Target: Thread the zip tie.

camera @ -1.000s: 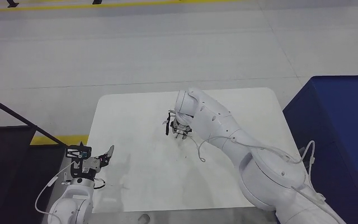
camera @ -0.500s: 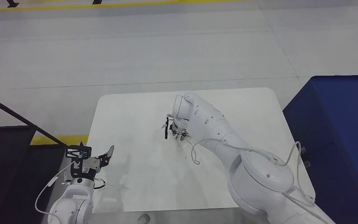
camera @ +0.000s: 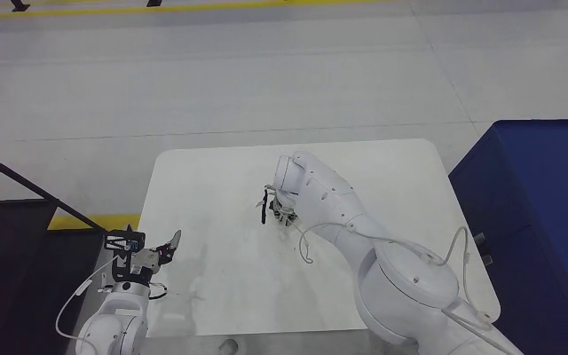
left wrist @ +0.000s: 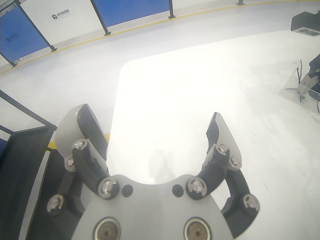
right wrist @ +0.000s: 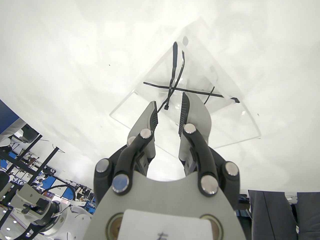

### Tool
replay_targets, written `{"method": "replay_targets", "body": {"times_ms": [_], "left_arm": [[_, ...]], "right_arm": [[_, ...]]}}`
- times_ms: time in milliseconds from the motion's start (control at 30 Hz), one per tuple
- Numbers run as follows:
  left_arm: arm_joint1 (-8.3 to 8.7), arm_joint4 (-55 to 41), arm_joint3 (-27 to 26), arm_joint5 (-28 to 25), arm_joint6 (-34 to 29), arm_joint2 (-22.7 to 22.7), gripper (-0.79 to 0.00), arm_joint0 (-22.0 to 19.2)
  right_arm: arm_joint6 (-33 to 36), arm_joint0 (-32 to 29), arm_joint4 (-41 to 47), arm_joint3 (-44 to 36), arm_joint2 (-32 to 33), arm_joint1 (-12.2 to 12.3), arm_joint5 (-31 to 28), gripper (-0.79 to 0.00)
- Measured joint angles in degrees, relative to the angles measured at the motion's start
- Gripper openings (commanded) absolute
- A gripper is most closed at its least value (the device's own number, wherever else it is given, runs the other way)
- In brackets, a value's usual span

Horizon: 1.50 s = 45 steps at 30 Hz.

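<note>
Two black zip ties lie crossed on a clear plastic plate (right wrist: pixel 225 126) at the middle of the white table (camera: pixel 213 195). One zip tie (right wrist: pixel 172 76) runs lengthwise, its end lying between my right gripper's fingertips. The other zip tie (right wrist: pixel 200 93) crosses it. My right gripper (right wrist: pixel 170 102) hovers just over the plate, open, its pads either side of that end without pressing it. In the top view the right gripper (camera: pixel 282 211) sits beside its dark wrist camera (camera: pixel 264 206). My left gripper (left wrist: pixel 150 123) stands open and holds nothing, at the table's near left corner (camera: pixel 169 244).
A blue cabinet (camera: pixel 524 195) stands past the table's right edge. A black frame (camera: pixel 27 266) stands off the left edge, close to the left arm. From the left wrist, the plate (left wrist: pixel 290 88) and the right gripper (left wrist: pixel 306 86) lie far off.
The right arm has swung its elbow in and shifted the gripper slightly over the zip ties. The left arm has not moved.
</note>
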Motion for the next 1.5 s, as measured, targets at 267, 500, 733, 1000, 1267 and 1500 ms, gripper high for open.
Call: {"method": "replay_targets", "body": {"times_ms": [267, 500, 733, 1000, 1267, 1500], "left_arm": [[0.00, 0.0, 0.0, 0.0, 0.0, 0.0, 0.000, 0.0], [0.00, 0.0, 0.0, 0.0, 0.0, 0.0, 0.000, 0.0], [0.00, 0.0, 0.0, 0.0, 0.0, 0.0, 0.000, 0.0], [0.00, 0.0, 0.0, 0.0, 0.0, 0.0, 0.000, 0.0], [0.00, 0.0, 0.0, 0.0, 0.0, 0.0, 0.000, 0.0], [0.00, 0.0, 0.0, 0.0, 0.0, 0.0, 0.000, 0.0]], "right_arm": [[-0.4, -0.2, -0.3, 1.0, 0.8, -0.5, 1.1, -0.677], [-0.4, -0.3, -0.7, 1.4, 1.5, -0.6, 1.4, -0.739], [-0.5, -0.4, -0.1, 1.9, 2.7, -0.6, 0.8, -0.785], [-0.1, 0.1, 0.9, 2.5, 4.3, 0.0, 0.1, -0.785], [2.1, 2.6, 1.5, 3.0, 5.9, 1.0, -2.3, -0.785], [7.1, 4.7, 2.1, 4.1, 7.2, 2.5, -6.8, -0.785]]}}
